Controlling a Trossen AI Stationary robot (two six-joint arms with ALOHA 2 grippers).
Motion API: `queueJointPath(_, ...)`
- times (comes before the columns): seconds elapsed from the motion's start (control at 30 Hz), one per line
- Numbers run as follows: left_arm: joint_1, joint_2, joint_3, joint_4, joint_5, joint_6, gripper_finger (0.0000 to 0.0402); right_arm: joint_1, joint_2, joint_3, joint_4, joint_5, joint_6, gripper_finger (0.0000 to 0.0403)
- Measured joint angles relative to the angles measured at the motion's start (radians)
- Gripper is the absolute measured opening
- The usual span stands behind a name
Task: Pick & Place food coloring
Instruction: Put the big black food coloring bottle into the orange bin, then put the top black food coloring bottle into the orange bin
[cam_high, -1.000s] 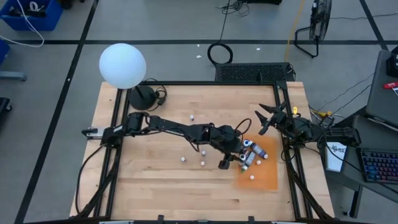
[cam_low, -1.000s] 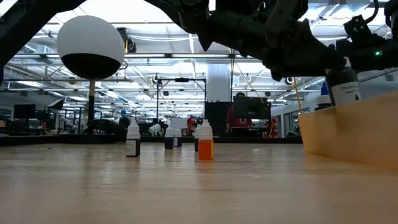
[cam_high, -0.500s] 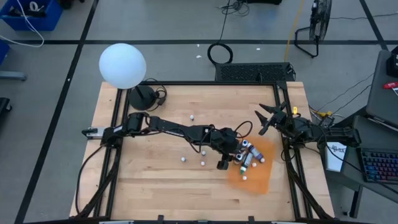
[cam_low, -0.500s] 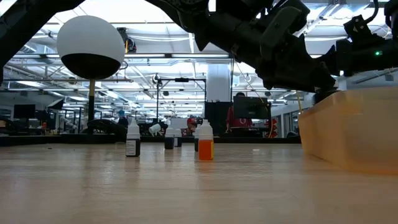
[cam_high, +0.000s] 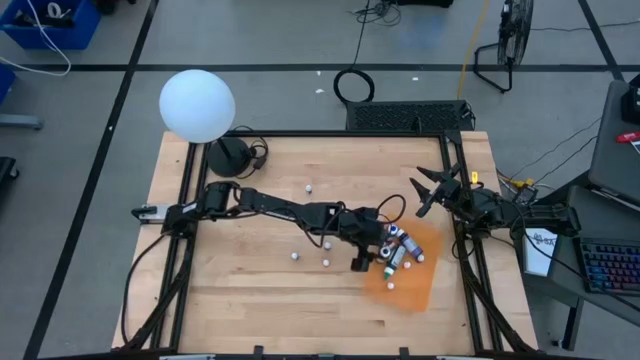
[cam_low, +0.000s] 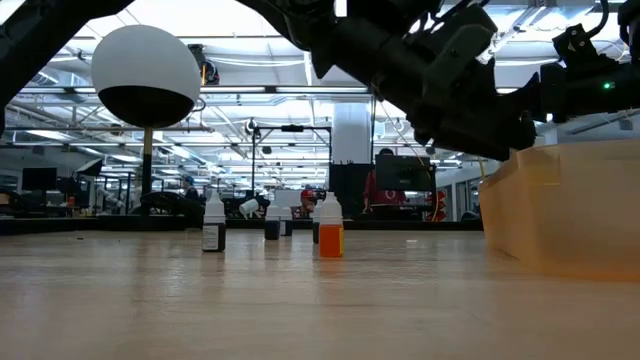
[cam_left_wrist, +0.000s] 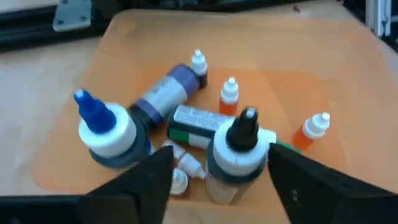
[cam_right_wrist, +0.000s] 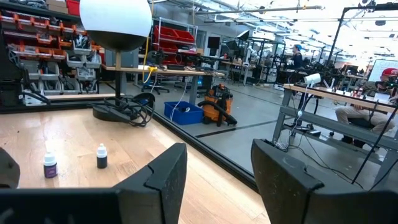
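The orange tray (cam_high: 418, 285) is seen to hold a cluster of bottles (cam_high: 398, 246) just ahead of the left claw (cam_left_wrist: 217, 171), so the task is judged mostly done; the claw's fingers are spread, with a black-tipped bottle (cam_left_wrist: 236, 155) standing free between them, seemingly just released; the right claw (cam_high: 428, 190), also spread and empty, is parked well apart; five loose bottles (cam_high: 326, 262) behind the left claw are left to be collected.
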Motion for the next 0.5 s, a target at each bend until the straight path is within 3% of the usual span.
queueJointPath(0.13, 0.0, -0.005, 0.0, 0.011, -0.019, -0.002, 0.0307, 0.0, 0.0, 0.0, 0.0, 0.0, 0.0, 0.0167)
queueJointPath(0.3, 0.0, -0.059, 0.0, -0.061, -0.028, 0.013, 0.0333, 0.0, 0.0, 0.0, 0.0, 0.0, 0.0, 0.0167)
queueJointPath(0.5, 0.002, -0.207, 0.0, -0.34, -0.233, 0.004, 0.0331, 0.0, 0.006, 0.0, -0.001, 0.0, 0.0, 0.0167)
